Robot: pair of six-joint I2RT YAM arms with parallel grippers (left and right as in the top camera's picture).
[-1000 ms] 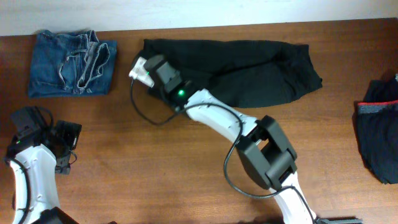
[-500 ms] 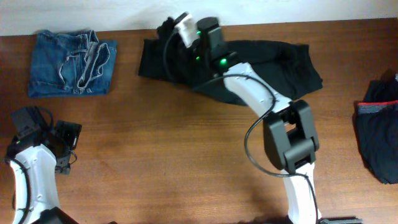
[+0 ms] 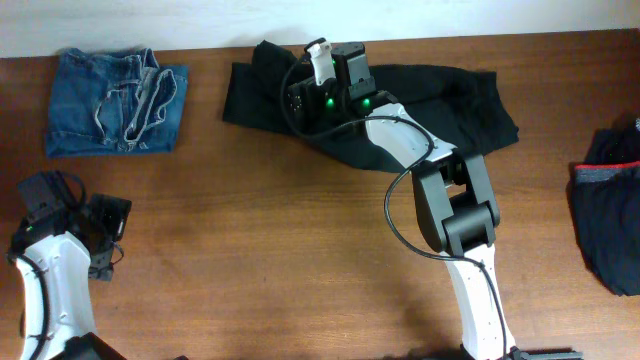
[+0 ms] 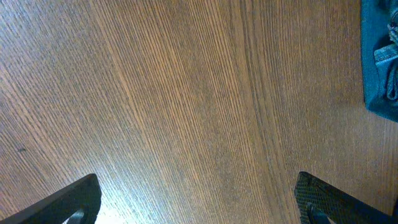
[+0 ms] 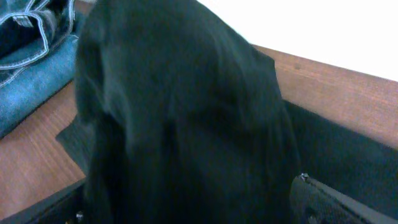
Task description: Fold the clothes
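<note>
1. Now that the right end effector [image 3: 296, 95] has gone from pinched shut to wide, the black trousers [image 3: 445, 110] are let go. The wrist view shows its fingers far apart at the lower corners, with a hump of black cloth rising just ahead of them.
2. A second ago it was raised over the trousers' left end. It has since swung toward the rear edge of the worktop [image 3: 250, 260], taking cloth along.
3. The trousers lie along that far edge, between the folded jeans [image 3: 115, 100] on the left and a dark garment with a reddish band [image 3: 605, 210] at the right edge. Their left end is bunched and the rest is flat.
4. This release probably ends one fold stroke, but the heaped end looks unfinished and likely needs regrasping or smoothing.
5. The left end effector [image 4: 196, 196] hangs wide and empty over bare wood, unchanged.
</note>
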